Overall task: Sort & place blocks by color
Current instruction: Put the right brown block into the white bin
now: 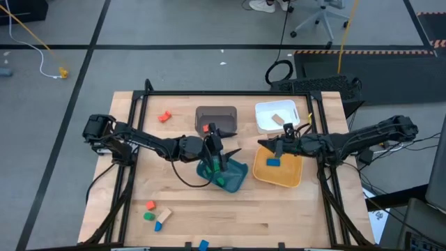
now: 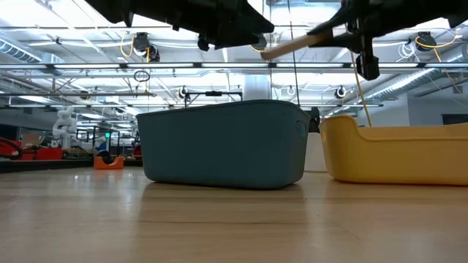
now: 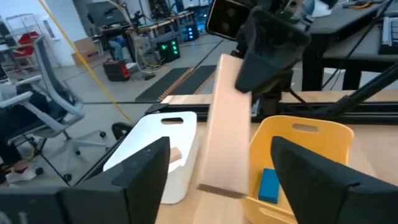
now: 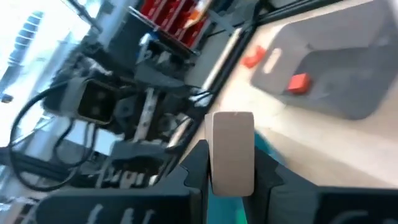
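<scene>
My right gripper (image 4: 232, 168) hovers between the white tray (image 1: 277, 115) and the yellow tray (image 1: 293, 178), shut on a long light-wood bar (image 3: 224, 124). My left gripper (image 3: 217, 149) is open and empty above the teal tray (image 1: 237, 171), which holds green blocks (image 1: 220, 180). A blue block (image 3: 268, 185) lies in the yellow tray. There is a red block (image 4: 300, 82) in the grey tray (image 1: 216, 115) and a light-wood block (image 1: 277, 117) in the white one. Loose blocks rest on the table: a red one (image 1: 164, 116) and a small group (image 1: 153, 215) near the front. My right gripper pinches the light-wood bar between its two fingers at one end (image 3: 231, 65). The bar runs on along the fingers' line and past their tips (image 4: 233, 124). It is lifted clear of the table and slants a little downward toward its free end (image 2: 267, 52).
The four trays cluster at mid-table, and both grippers are close together above them. A blue block (image 1: 203, 244) sits at the near edge. Bare wood (image 1: 279, 216) lies in front of the trays. A raised black frame (image 1: 223, 91) borders the far side.
</scene>
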Tool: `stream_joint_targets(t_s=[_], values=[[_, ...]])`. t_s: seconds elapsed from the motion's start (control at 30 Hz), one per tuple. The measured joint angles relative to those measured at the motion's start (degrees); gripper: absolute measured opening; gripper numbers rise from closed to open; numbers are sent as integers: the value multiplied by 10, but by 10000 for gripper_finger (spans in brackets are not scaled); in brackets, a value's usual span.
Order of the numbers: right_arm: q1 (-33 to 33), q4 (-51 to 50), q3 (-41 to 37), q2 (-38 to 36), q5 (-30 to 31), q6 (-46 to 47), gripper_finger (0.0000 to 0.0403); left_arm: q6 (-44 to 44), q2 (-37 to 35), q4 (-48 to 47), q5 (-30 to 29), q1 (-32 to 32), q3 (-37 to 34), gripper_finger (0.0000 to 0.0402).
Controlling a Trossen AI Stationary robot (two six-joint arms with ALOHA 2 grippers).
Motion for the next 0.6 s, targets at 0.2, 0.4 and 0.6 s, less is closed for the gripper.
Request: stream_joint_targets(t_s=[0.2,0.4,0.6], values=[[-83,-128,0,-68,-1,-21,41,-4,0,-2,-1,-1,0,310],[-168,-285,0,-97,5,-29,41,-31,0,-16,-1,0,0,310],[-239,-338,0,-84,20,-52,42,-47,0,-30,-1,0,0,300]])
